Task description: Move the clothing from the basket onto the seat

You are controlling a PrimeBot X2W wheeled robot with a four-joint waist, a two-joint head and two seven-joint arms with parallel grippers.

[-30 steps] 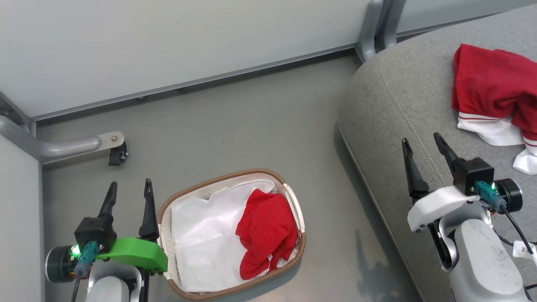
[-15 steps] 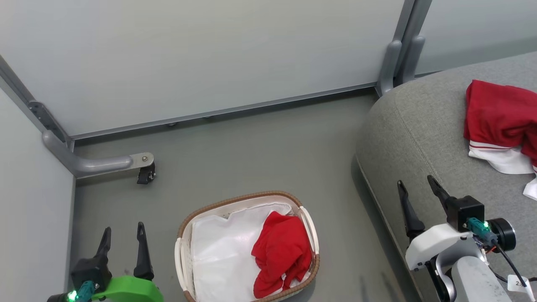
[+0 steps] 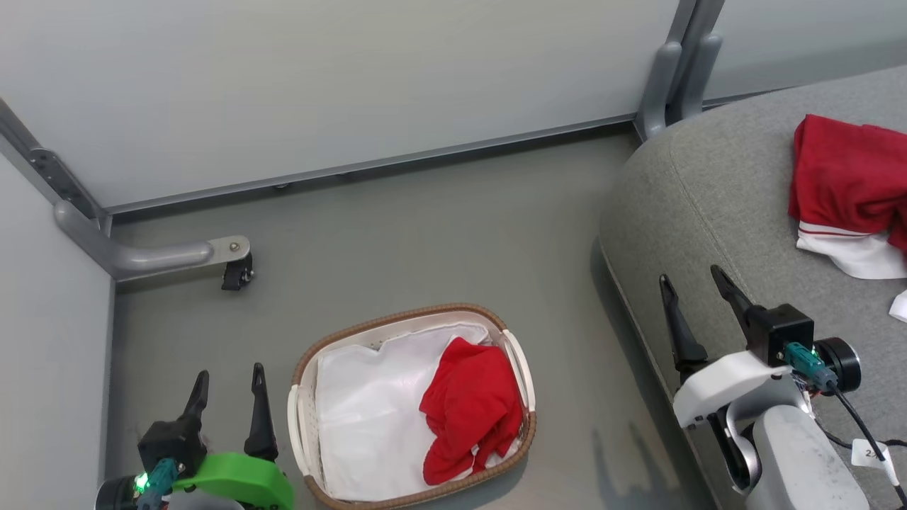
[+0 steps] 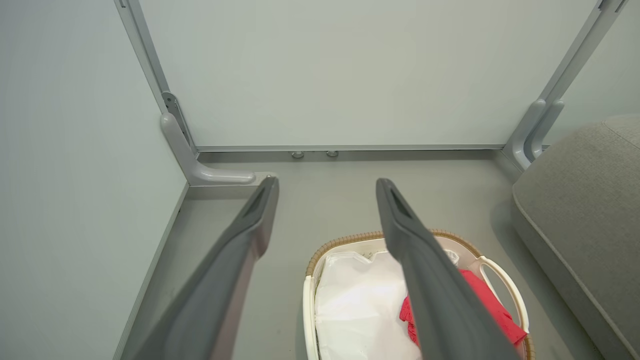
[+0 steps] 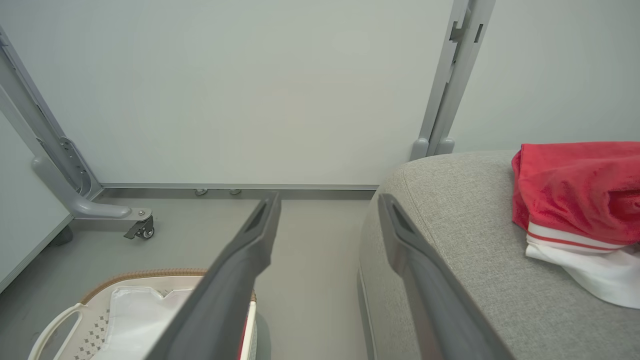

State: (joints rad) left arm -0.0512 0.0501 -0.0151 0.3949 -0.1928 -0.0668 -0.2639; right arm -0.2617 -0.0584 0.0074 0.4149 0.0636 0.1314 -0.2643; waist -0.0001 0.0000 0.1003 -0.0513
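Head view: clothing (image 3: 471, 407) seen in basket (image 3: 296, 425), 6 o'clock; garment (image 3: 843, 166) on seat (image 3: 708, 212), 3 o'clock.
Left gripper (image 3: 230, 370), right gripper (image 3: 689, 273): spread, empty.

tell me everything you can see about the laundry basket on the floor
The basket is a small oval tub of white perforated plastic with a brown woven rim and a loop handle at each end. It stands upright on the grey floor, apart from the seat. Inside lie a white liner and a crumpled red garment, bunched toward the end nearer the seat.
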